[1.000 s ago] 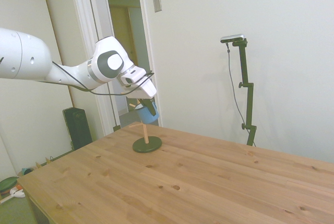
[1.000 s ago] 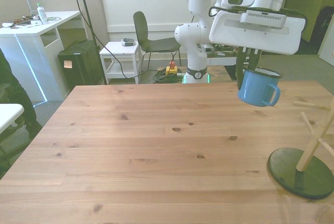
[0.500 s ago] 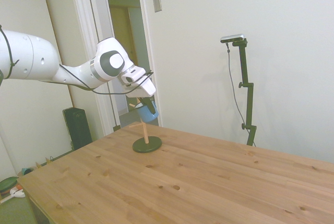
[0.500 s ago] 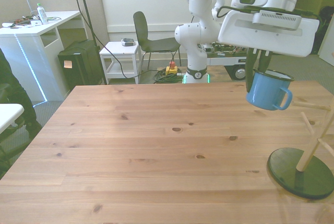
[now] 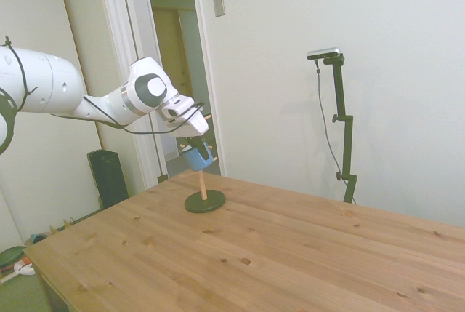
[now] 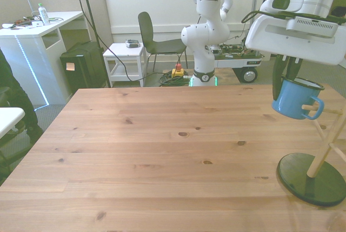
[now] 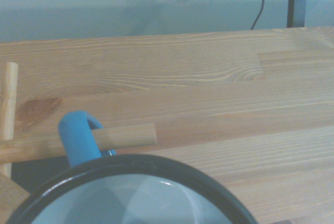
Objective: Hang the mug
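Observation:
The light-blue enamel mug [image 6: 293, 99], white inside with a dark rim, hangs tilted in the air with my gripper [image 6: 286, 79] shut on its rim. It is at the upper pegs of a wooden mug rack [image 6: 326, 146] that stands on a dark green round base [image 6: 312, 180] at the front view's right. Seen from the wrist, one wooden peg [image 7: 122, 136] crosses the mug's blue handle [image 7: 78, 141] and pokes out past it. From the side, the mug [image 5: 196, 158] sits under the gripper [image 5: 201, 146], right above the rack's base [image 5: 204, 201].
The rack stands close to the table's edge [image 6: 324, 210] at the front view's right. Beyond the table are a dark chair [image 6: 153, 36], a white desk [image 6: 40, 32], a black box [image 6: 80, 64] and a person's dark clothing [image 6: 8, 99] at the left border.
The gripper has carried the mug toward the front view's right and a little lower, at the top of the rack, where a peg now crosses the handle.

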Robot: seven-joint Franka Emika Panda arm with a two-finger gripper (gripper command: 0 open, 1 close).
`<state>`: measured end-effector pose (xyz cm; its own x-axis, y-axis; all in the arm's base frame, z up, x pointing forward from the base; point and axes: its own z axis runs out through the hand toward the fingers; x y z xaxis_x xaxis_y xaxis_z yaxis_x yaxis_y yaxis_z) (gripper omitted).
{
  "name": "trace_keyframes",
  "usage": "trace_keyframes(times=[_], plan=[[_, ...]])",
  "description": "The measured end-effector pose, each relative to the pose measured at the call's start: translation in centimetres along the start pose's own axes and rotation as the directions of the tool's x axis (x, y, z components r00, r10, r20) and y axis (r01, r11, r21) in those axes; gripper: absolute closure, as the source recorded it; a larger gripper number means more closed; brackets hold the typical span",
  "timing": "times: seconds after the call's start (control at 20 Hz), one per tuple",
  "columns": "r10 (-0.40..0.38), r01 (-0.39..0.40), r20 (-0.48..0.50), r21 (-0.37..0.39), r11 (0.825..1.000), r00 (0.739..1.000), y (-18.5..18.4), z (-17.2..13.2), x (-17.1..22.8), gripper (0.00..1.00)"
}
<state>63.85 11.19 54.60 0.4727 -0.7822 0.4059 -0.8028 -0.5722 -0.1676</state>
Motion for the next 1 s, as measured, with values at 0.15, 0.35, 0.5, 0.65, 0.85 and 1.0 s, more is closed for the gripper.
trace_keyframes(times=[0.15,0.35,0.5,0.65,0.85,1.0], plan=[[-0.005,0.005,0.004,-0.010,1.000,1.000,-0.32,0.74,-0.24,1.00],[-0.015,0.015,0.005,-0.027,1.000,1.000,-0.51,1.02,-0.84,0.00],[-0.023,0.023,-0.002,-0.034,0.999,1.000,-0.56,0.93,-1.02,0.00],[-0.022,0.021,-0.008,-0.038,0.999,1.000,-0.41,1.02,-0.71,0.00],[-0.014,0.014,-0.012,-0.039,0.999,1.000,-0.09,0.88,-0.24,0.00],[-0.013,0.012,-0.013,-0.039,0.999,1.000,0.15,0.74,-0.14,0.00]])
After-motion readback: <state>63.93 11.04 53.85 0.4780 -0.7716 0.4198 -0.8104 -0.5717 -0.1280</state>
